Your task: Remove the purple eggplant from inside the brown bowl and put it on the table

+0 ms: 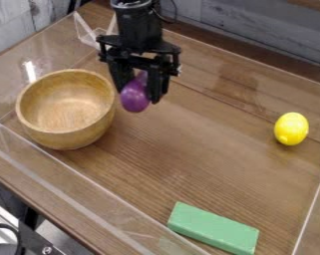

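I see the brown bowl (65, 118) on the left side of the table (189, 159), its inside bare. The purple eggplant (135, 95) is out of it, held up in the closed jaws of my gripper (139, 82), just beside the bowl's right rim in my view; I can't tell how high it hangs. Well apart from both, the yellow lemon (291, 128) sits near the right side, and the green block (213, 229) lies near the front edge. Neither stands between the bowl and the eggplant. The arm hides some of the tabletop behind.
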`<state>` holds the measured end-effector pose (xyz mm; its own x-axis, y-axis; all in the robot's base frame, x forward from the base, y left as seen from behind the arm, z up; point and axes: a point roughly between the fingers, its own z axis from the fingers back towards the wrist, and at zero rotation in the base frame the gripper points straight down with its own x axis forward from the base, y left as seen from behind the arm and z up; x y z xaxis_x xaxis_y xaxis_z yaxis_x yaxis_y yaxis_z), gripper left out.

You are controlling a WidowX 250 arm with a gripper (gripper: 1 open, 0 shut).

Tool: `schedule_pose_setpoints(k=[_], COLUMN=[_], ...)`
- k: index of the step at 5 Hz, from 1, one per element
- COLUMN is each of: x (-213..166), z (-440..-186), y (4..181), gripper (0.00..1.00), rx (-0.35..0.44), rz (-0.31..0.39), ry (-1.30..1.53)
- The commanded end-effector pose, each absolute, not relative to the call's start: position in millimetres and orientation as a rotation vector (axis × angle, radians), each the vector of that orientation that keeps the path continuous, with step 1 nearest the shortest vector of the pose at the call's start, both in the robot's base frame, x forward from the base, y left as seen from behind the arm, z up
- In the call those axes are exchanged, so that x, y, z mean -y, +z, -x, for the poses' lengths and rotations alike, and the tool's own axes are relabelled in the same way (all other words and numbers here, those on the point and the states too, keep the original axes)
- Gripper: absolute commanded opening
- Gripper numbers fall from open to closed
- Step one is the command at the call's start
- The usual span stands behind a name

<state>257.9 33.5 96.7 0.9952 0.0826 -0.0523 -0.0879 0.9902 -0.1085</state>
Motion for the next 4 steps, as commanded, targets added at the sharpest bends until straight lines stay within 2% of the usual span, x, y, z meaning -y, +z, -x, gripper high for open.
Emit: schedule_pose_setpoints(k=[1, 3, 4], x=[-22, 6, 2], z=[-259, -257, -267], y=[103.8, 80.5, 76.6], gripper=[0.00, 0.00, 0.00], rx=[0.002, 0.022, 0.048], rz=[0.106, 0.118, 0.124], ry=[0.079, 0.035, 0.042])
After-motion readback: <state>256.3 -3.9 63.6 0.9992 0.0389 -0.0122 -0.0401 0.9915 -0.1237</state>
